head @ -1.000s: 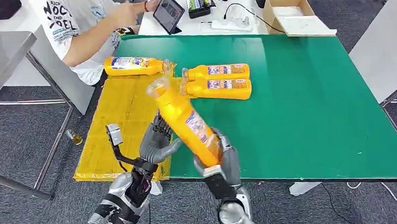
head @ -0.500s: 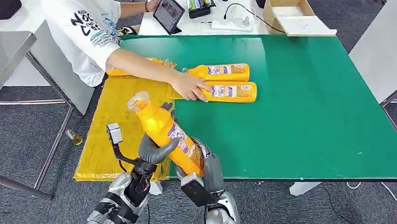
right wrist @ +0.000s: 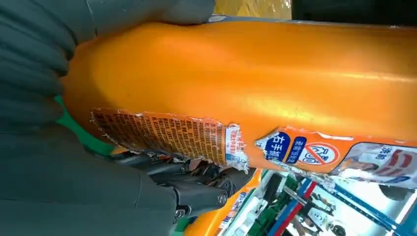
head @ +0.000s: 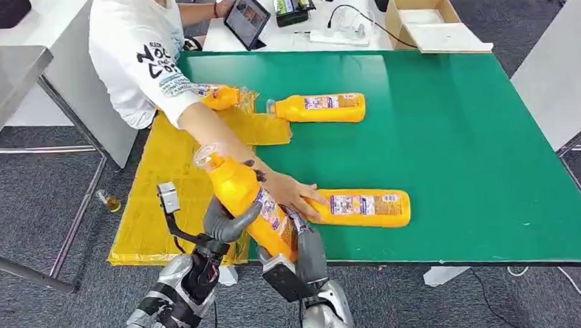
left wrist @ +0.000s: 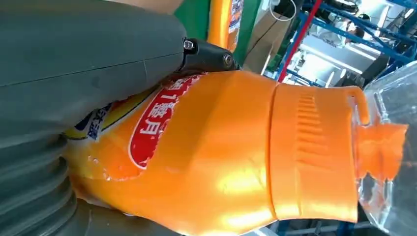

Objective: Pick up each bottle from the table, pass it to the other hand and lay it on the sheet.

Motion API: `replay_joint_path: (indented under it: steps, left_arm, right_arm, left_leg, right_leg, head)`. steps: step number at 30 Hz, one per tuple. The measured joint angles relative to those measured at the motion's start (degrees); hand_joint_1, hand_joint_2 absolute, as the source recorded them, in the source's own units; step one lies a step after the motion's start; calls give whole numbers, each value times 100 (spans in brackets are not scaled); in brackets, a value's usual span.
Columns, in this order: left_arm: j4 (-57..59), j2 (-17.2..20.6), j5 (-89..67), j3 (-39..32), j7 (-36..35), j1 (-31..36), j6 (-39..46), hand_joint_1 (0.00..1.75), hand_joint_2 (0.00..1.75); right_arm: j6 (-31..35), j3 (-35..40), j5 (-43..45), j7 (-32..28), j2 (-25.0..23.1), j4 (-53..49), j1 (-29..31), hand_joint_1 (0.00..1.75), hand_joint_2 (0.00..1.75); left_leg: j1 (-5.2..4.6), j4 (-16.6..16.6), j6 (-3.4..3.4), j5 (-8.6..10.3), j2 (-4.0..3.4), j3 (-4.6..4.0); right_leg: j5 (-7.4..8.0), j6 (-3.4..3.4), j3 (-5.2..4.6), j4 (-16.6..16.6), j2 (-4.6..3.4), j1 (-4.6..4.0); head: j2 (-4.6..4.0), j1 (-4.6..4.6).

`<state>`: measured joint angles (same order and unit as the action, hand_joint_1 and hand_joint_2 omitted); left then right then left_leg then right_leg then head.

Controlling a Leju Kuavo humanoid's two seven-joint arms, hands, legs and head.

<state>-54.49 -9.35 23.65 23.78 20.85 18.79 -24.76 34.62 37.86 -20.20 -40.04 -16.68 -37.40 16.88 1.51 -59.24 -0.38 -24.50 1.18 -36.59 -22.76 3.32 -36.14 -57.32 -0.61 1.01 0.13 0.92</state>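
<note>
From the head view, four orange bottles can be counted. One, the held bottle, stands tilted over the near edge of the green table, its clear cap leaning away from the robot and to its left. The left hand wraps its fingers around the bottle's middle from the left side, and the right hand clasps the bottle's base from the right and below, so both hands grip the same bottle. Just beyond the right hand, a second bottle lies flat on the table, with a person's hand touching its neck end. Farther from both hands, a third bottle lies flat on the table, its cap at the edge of the yellow sheet. A fourth bottle lies on the sheet's far end, partly hidden by the person's arm. One sheet lies on the table's left side, beyond the left hand. One tablet and one cardboard box sit on the white table behind.

In the left wrist view, the thick grey thumb presses on the label of the held bottle.

In the right wrist view, grey fingers cover the bottle's base, with dark fingers beneath the torn label.
</note>
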Motion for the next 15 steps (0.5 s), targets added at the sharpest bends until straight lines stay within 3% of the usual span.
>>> replay_joint_path:
  steps: [11, 12, 13, 14, 15]
  left_arm:
    - [17, 4, -227, 52, 72, 8, 83, 175, 175]
    - [17, 9, -276, 63, 94, 12, 105, 175, 175]
    - [17, 17, -328, 89, 107, 20, 127, 175, 175]
    - [17, 17, -384, 100, 116, 27, 162, 175, 175]
    - [17, 17, -439, 101, 120, 31, 199, 175, 175]
  right_arm:
    - [201, -48, -138, -7, -17, 94, 23, 175, 175]
    - [232, -63, -157, -7, -17, 105, 31, 140, 175]
    - [254, -81, -186, -7, -17, 116, 41, 21, 175]
    - [262, -112, -210, -7, -17, 125, 48, 0, 175]
    - [264, -161, -242, -7, -17, 129, 51, 0, 175]
  left_leg:
    - [0, 0, 0, 0, 0, 0]
    - [0, 0, 0, 0, 0, 0]
    - [0, 0, 0, 0, 0, 0]
    - [0, 0, 0, 0, 0, 0]
    - [0, 0, 0, 0, 0, 0]
  right_leg:
    - [0, 0, 0, 0, 0, 0]
    - [0, 0, 0, 0, 0, 1]
    - [0, 0, 0, 0, 0, 0]
    - [0, 0, 0, 0, 0, 0]
    - [0, 0, 1, 0, 0, 0]
  head:
    - [0, -4]
    - [0, -2]
    - [0, -2]
    - [0, -2]
    - [0, -2]
